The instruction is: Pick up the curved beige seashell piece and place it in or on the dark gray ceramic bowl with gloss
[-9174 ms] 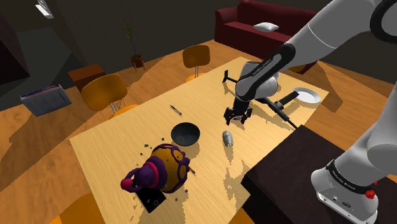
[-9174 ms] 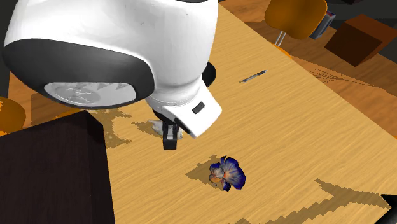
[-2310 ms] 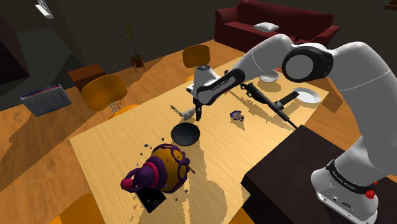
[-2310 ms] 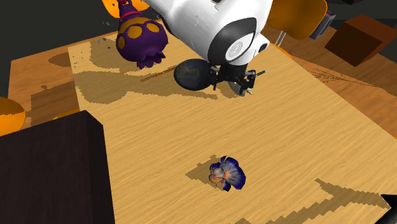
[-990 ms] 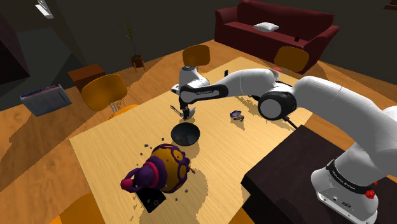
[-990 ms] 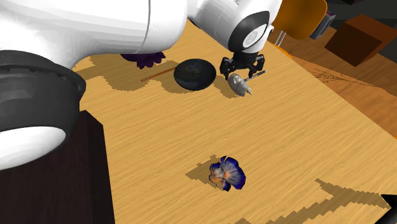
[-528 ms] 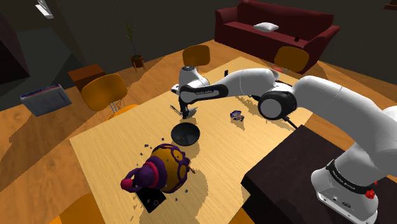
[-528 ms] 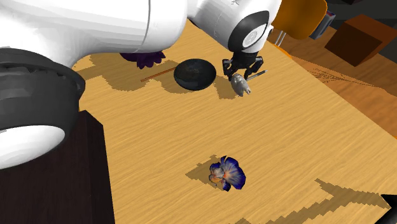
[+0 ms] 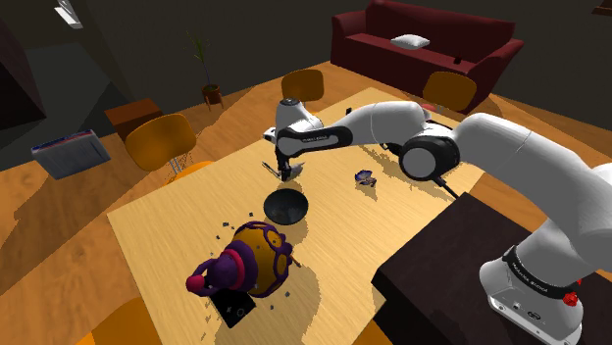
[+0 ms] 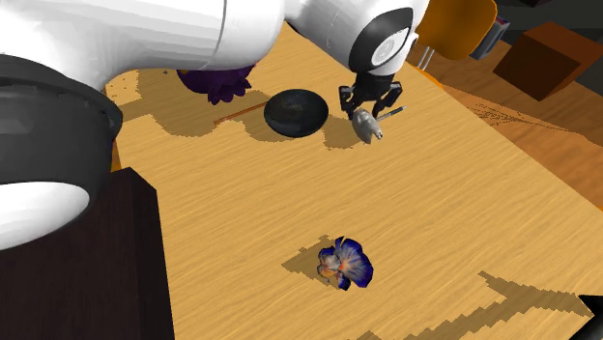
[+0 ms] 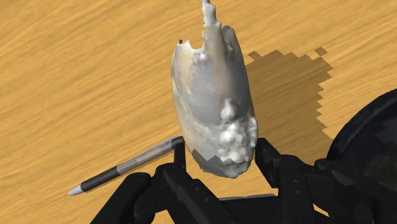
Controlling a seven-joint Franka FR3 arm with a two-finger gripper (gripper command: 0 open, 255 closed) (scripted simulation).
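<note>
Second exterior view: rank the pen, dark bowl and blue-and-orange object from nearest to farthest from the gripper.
1. Pen, just beside the gripper holding the shell.
2. Dark bowl, to the view's left of it.
3. Blue-and-orange object, far toward the view's lower edge.

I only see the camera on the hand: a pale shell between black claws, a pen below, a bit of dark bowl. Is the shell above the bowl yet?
Observer: Not yet. In the second exterior view the shell hangs beside the bowl, off its rim, over the pen.
Operator: Is anything in the bowl?
Observer: The shoulder view takes in its whole inside, and it looks empty.
Operator: What else is around?
Observer: A purple and yellow toy close by the bowl, and a small blue and orange thing lying apart.
</note>
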